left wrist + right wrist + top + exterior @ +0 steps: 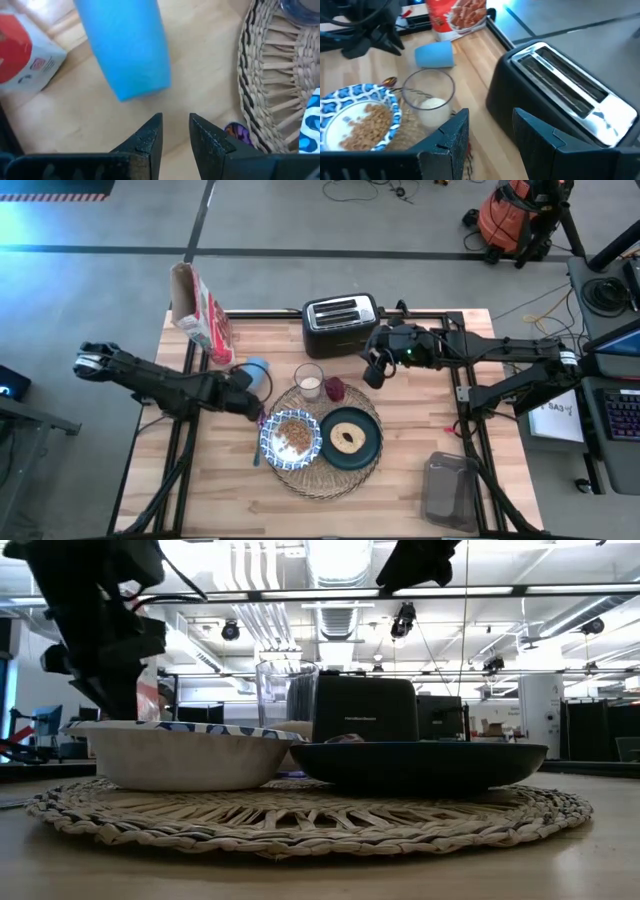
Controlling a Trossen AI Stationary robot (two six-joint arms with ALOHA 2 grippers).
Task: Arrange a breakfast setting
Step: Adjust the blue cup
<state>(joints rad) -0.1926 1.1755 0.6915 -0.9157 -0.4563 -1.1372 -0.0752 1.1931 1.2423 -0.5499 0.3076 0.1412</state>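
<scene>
Mostly set, the woven placemat (318,480) at frame centre carries cereal bowl (291,438), plate (350,440) and milk glass (309,381) (spoon placement unclear), both grippers' fingers apart, empty.

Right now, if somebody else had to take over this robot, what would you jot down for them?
Left gripper: open, empty, just off the mat's left edge, near the blue cup lying on its side.
Right gripper: open, empty, raised between the toaster and the glass.
On the mat: bowl with cereal at left, plate holding a round food item at right, glass with a little milk at the back, a dark-red item beside it.
Spoon: by the bowl's left rim.
Cereal box: back left of the table.
Done: the setting looks assembled.
Left: perhaps tidying; both arms hold nothing.
</scene>
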